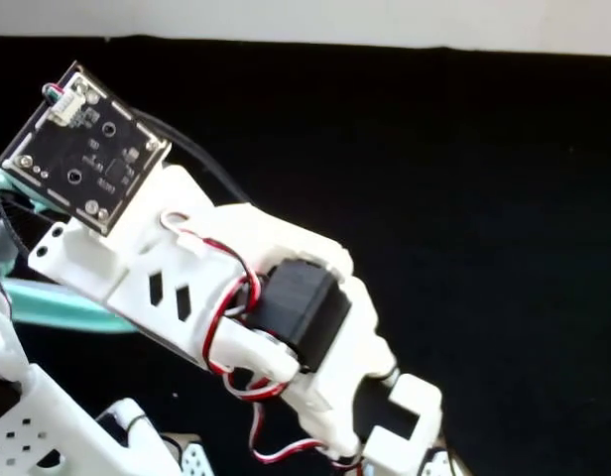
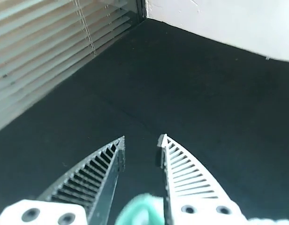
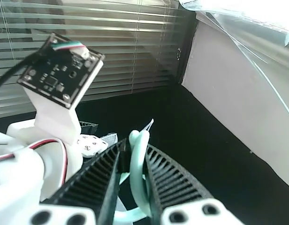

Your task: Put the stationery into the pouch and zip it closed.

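Right gripper (image 3: 135, 143): fingers closed narrowly on a mint-green strip (image 3: 137, 173), clamped between them above the black table (image 2: 205, 93). The strip's long axis follows the fingers, and its curved end protrudes past the tips. Left gripper (image 2: 142, 138): fingers apart.

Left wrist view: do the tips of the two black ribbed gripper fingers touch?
No, the left gripper has its tips apart, with black table surface visible between them.

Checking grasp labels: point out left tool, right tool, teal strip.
left tool (image 2: 142, 138): left wrist view, midway between fingertips.
right tool (image 3: 135, 146): right wrist view, midway between fingertips.
teal strip (image 3: 133, 137): right wrist view, upper bend.
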